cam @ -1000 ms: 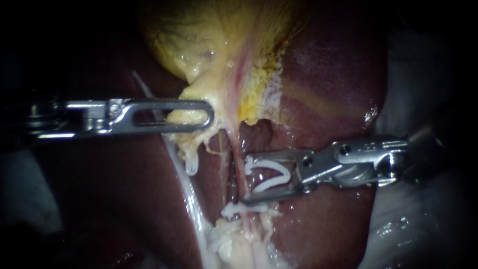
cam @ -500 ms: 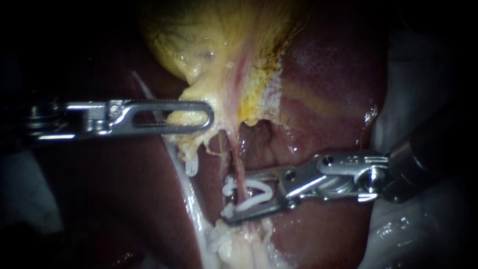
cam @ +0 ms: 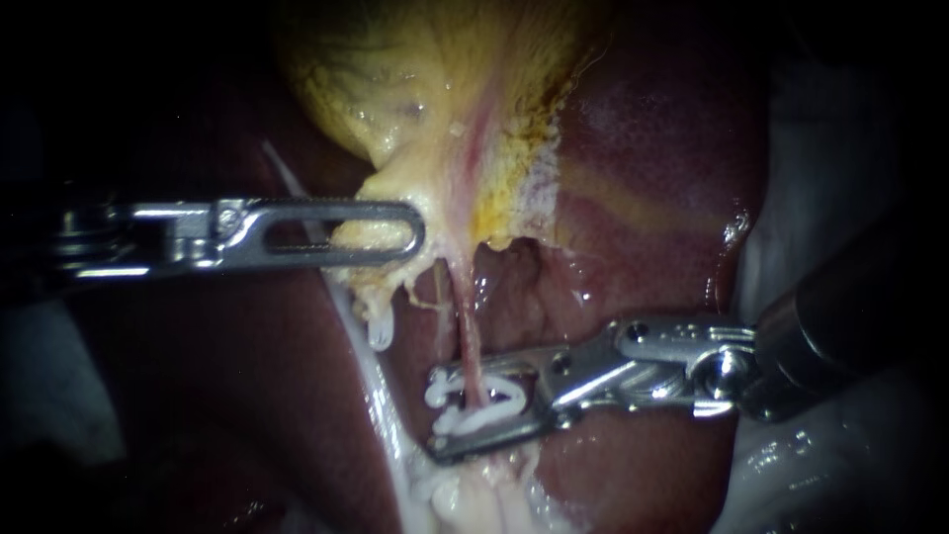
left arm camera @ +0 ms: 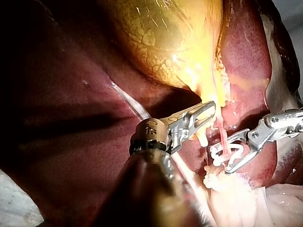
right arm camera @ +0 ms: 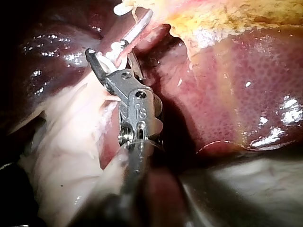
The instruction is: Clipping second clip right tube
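Against dark liver (cam: 643,188), pink right tube (cam: 469,341) within white, seemingly half-closed clip (cam: 489,415)

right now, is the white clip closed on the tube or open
Open: the white clip straddles the tube, a gap showing between its two arms in the right instrument.

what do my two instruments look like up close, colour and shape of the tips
Both are bare silver metal on dark shafts. The left instrument ends in long, narrow jaws with a slot down the middle and a rounded tip, hinged on a small pin. The right instrument has shorter, thinner, angular jaws ahead of a chunkier wrist joint with round pins.
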Robot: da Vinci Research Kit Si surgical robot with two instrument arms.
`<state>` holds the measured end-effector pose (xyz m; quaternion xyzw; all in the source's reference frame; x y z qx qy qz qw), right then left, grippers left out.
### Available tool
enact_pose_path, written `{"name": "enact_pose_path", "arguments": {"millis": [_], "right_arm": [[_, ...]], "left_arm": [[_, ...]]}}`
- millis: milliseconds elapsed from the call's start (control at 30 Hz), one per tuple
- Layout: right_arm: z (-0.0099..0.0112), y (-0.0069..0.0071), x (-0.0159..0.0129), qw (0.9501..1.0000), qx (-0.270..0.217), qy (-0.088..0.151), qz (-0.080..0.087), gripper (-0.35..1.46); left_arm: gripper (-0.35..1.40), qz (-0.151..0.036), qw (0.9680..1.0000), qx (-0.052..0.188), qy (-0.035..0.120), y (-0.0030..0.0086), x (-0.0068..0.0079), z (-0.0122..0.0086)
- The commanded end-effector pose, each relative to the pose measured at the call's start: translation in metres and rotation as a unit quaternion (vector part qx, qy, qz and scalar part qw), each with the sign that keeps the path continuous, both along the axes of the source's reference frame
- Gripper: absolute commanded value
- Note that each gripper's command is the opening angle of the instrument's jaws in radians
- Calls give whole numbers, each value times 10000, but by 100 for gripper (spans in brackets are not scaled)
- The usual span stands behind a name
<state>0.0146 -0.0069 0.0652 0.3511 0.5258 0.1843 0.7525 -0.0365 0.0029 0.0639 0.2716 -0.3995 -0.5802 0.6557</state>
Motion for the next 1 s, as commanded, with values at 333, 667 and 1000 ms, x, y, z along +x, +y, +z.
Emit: {"name": "enact_pose_path", "arguments": {"millis": [333, 667, 1000], "right_arm": [[3, 3, -4, 9998, -43, -102, 163, 21], [9, 9, -12, 9993, -15, -210, 322, 2], [10, 4, -15, 9986, 243, -324, 345, -29]], "left_arm": [[-35, 0, 10000, -4, 1, -1, 0, 2], [-35, 0, 10000, -5, 1, 0, 0, 2], [-35, 0, 10000, -6, 2, -1, 0, 2]]}}
